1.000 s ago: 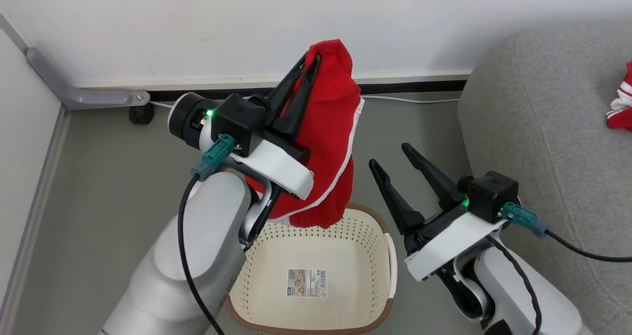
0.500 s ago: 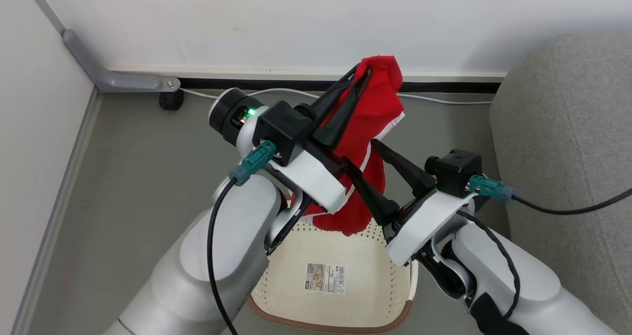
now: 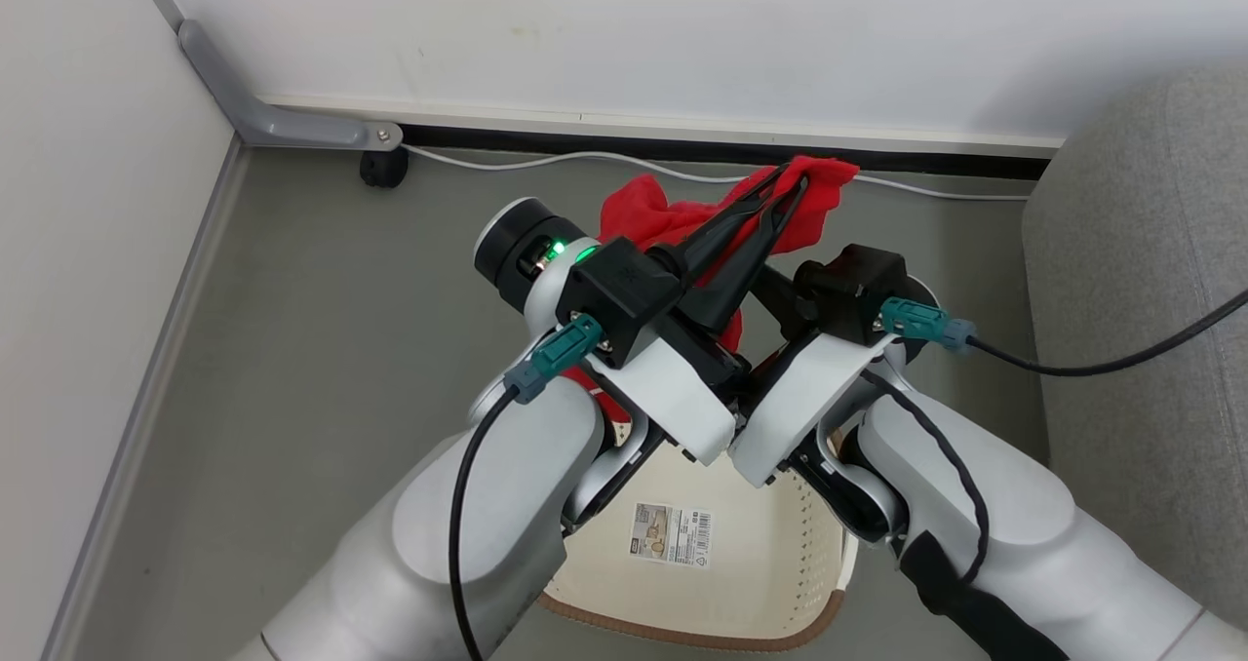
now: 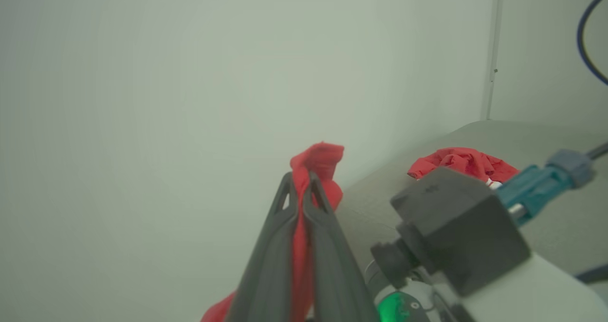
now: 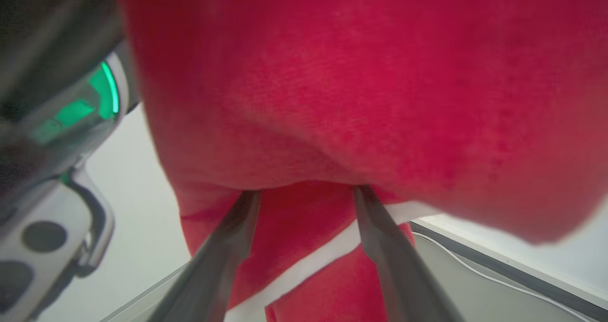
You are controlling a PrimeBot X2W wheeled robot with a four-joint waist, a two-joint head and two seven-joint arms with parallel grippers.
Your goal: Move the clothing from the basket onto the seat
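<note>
Overhead, the left jaws clenched a red garment [image 3: 643,214], held above the basket [image 3: 809,554] beside the seat [image 3: 1141,252]. Left wrist: another garment [image 4: 463,161] lay on the seat. Right wrist: the right jaws stood spread against the hanging cloth — likely to steady it.

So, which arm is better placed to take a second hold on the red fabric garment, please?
Right, probably: the right gripper is open against the red fabric garment; left gripper shut on it.

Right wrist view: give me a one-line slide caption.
Open right end effector, fingertips tucked under a fold of the hanging red garment with white trim.
</note>
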